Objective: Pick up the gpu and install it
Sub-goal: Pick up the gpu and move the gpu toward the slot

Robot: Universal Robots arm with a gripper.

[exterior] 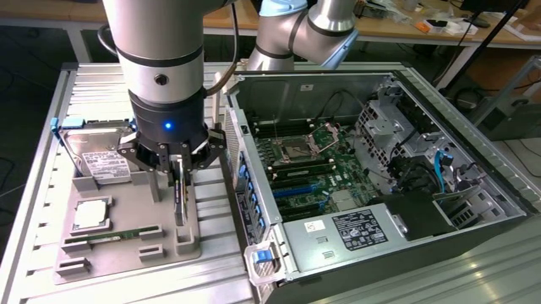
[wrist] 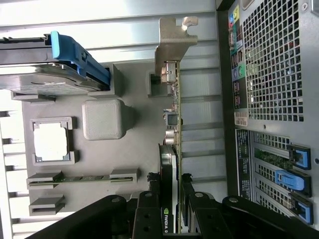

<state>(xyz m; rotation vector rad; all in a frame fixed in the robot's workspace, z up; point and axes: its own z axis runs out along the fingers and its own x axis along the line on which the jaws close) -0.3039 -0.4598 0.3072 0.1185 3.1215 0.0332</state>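
Black-faced gpu (exterior: 179,201) is being clamped on edge by the part-closed tool (exterior: 179,166) at the grey holder (exterior: 127,250); installing in the case (exterior: 338,85) is not yet being done.

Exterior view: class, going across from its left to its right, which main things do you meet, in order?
hard drive → gpu, standing on edge → motherboard → blue cable

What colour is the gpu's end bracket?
Plain silver metal; the end bracket of the gpu shows best in the wrist view.
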